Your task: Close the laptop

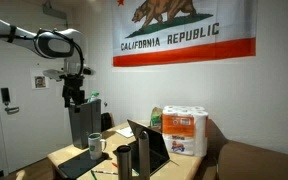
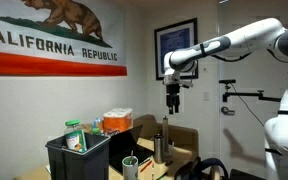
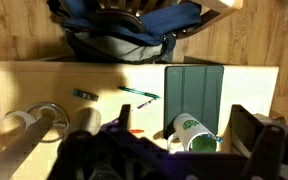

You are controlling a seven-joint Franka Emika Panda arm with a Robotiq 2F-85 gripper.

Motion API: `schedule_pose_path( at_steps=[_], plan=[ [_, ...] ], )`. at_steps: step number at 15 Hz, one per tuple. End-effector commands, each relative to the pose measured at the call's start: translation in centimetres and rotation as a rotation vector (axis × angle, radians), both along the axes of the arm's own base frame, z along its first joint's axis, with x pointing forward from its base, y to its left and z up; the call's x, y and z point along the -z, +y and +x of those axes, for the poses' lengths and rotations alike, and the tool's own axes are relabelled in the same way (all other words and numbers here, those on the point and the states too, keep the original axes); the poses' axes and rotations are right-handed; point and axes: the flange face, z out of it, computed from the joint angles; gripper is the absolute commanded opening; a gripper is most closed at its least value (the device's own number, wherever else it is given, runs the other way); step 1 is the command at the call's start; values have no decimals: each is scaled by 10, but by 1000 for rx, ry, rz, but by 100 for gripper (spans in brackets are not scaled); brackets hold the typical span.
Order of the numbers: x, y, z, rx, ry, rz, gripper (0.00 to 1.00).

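Exterior views are both dominated by a flag (image 1: 184,30) hung on the wall. The arm (image 1: 44,42) is seen at the upper left of an exterior view, bent downward, with the gripper (image 1: 72,100) held high over the table (image 1: 62,156) at the left of the frame. The gripper touches nothing.

The paper-towel pack (image 1: 186,130) is placed right of centre. Just beside it, at the lower centre of the frame, the laptop (image 1: 152,148) is found on the table, its lid raised and standing open. A tall dark box (image 1: 84,126) is set left of the laptop, below the gripper, and a flat dark pad (image 1: 79,164) is laid at the lower left.

In the wrist view a blue bag (image 3: 124,25) is shown along the top edge, beyond the table. The pad lies flat at the right centre. A cup (image 3: 192,132) is placed on the lower part of the pad, and a pen (image 3: 139,95) lies to its left. The laptop cannot be made out in this view. Along the bottom edge the gripper is blurred, but its fingers (image 3: 252,130) are seen spread wide apart, with nothing held between them.
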Motion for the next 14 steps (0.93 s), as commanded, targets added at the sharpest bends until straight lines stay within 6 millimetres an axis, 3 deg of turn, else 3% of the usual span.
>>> schedule_pose_path(
  at_steps=[1,7,10,14],
  plan=[
    [-1,0,0,0,1,0,100],
    [4,1,12,17,-1,-6,100],
    [13,9,38,97,-32,-37,100],
    [31,31,87,219,-112,-57,100]
  ],
)
